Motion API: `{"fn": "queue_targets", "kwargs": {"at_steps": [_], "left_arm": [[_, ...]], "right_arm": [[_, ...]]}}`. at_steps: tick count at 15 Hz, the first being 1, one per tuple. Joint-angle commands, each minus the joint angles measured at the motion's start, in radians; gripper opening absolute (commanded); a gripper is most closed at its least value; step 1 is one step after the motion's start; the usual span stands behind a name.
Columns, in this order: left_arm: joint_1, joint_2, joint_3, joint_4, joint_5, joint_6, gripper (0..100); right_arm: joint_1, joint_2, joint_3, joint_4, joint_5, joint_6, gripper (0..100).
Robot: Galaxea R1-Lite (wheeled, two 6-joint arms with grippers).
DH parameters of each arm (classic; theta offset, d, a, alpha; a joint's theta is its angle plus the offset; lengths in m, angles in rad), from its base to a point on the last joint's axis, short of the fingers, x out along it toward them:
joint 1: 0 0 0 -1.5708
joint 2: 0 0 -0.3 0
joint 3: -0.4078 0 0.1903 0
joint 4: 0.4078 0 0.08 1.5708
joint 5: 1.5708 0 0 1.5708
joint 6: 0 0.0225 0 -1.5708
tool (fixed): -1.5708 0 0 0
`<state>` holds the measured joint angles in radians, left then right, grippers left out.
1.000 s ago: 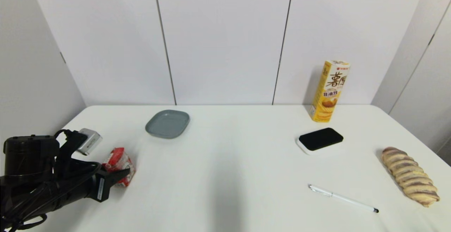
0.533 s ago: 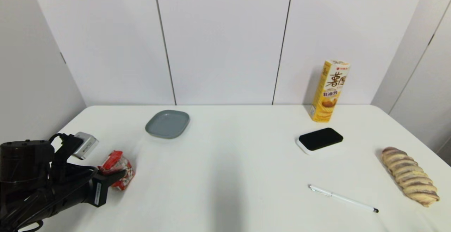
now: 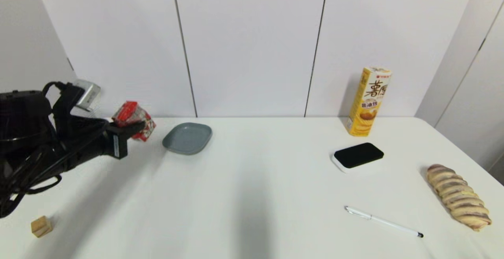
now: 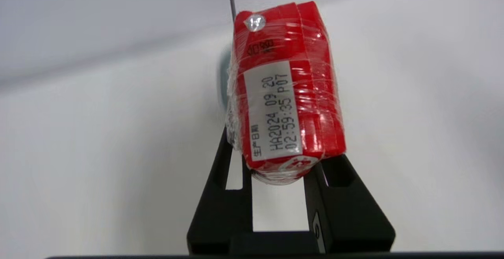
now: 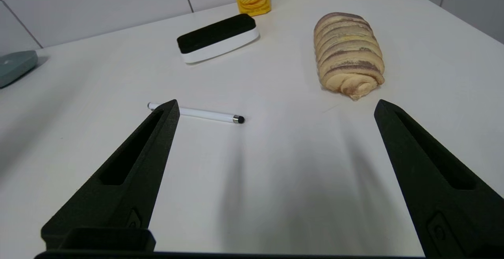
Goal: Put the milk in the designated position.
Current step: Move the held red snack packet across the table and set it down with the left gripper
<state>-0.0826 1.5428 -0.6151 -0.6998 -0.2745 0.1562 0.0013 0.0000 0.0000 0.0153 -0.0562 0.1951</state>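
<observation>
Head view: left gripper (image 3: 136, 127) raised above the tabletop (image 3: 252, 188), fingers clenched on the milk (image 3: 133, 119), just left of the grey plate (image 3: 187, 137).

Left wrist view: milk (image 4: 283, 93) wedged between both fingers (image 4: 220, 196), jutting beyond their tips.

Right wrist view: right gripper (image 5: 275, 109) with fingers spread wide, grasping nothing, near pen (image 5: 195, 112) and bread (image 5: 348, 54).

Bright, even overhead light on the white table (image 3: 252, 180), soft grey shadows falling toward the near edge, glare glinting off the plastic-wrapped milk (image 4: 285, 89) up close, and the wall panels bowing at the head view's sides.
</observation>
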Motion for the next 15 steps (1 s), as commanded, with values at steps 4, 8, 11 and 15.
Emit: {"fn": "queue_targets", "kwargs": {"at_steps": [4,8,11,15], "left_arm": [[-0.348,0.341,-0.384,0.033,0.339,-0.181,0],[-0.411,0.499,-0.575,0.144,0.374,-0.173,0],[-0.433,0.586,-0.718,0.263,0.457,-0.178,0],[-0.43,0.648,-0.882,0.503,0.478,-0.181,0]], "right_arm": [[0.0,0.002,0.0,0.0,-0.001,0.001,100],[0.0,0.002,0.0,0.0,-0.001,0.001,100],[0.0,0.002,0.0,0.0,-0.001,0.001,100],[0.0,0.002,0.0,0.0,-0.001,0.001,100]]}}
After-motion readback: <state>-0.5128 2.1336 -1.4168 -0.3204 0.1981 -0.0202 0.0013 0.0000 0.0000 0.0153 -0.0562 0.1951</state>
